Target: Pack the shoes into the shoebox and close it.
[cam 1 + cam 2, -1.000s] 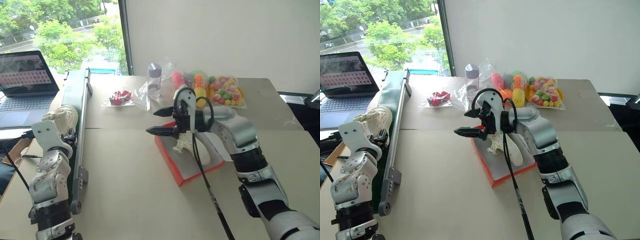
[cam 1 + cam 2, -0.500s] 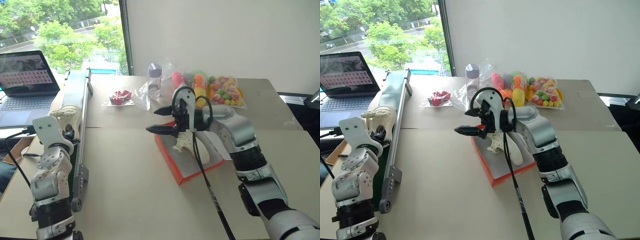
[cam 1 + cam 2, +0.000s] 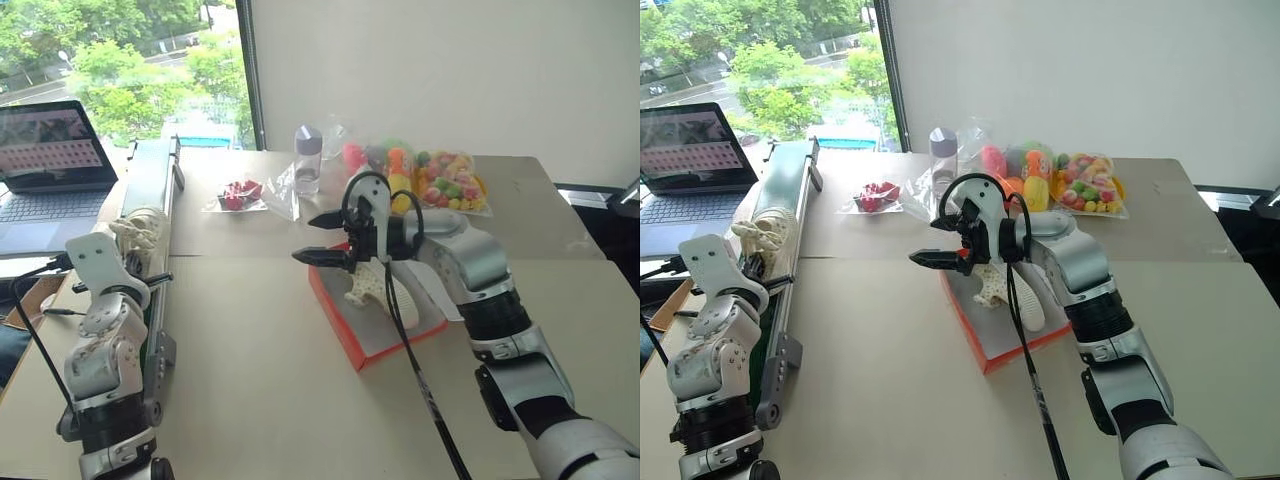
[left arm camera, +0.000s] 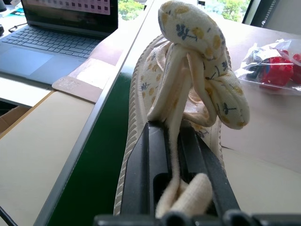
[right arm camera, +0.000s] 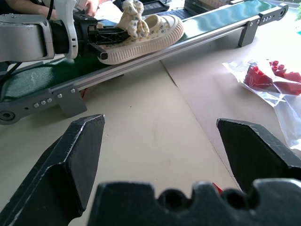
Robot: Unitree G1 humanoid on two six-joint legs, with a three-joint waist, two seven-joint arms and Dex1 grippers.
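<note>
**Left claw clamps the shoe on the belt**

Since a second ago the left claw [image 4: 181, 155] has gone from part open to clenched on the strap at the heel of a cream shoe [image 4: 188, 94], whose bow now sits a little further up the green conveyor belt [image 3: 150, 180]. That shoe has a floral print, a ribbed pale sole and a big fabric bow on top; it rests on the belt, which runs along the left edge of the desk [image 3: 250, 380]. From the right wrist view the same shoe [image 5: 141, 30] lies flat on the belt with the left claw's black fingers [image 5: 106, 35] at its heel end.

The right claw [image 3: 325, 240] has not shifted: it hangs released, jaws spread wide, above the far left corner of the shoebox [image 3: 335, 320]. The shoebox lies open on the desk in the middle, red-orange outside and white inside, with the second shoe [image 3: 385, 290] lying in it under the right arm.

Behind the box stand a clear bottle [image 3: 308, 160], a bag of red pieces [image 3: 240, 195] and bags of colourful toy food [image 3: 445, 185]. A laptop [image 3: 50, 165] sits open beyond the belt on the far left.
</note>
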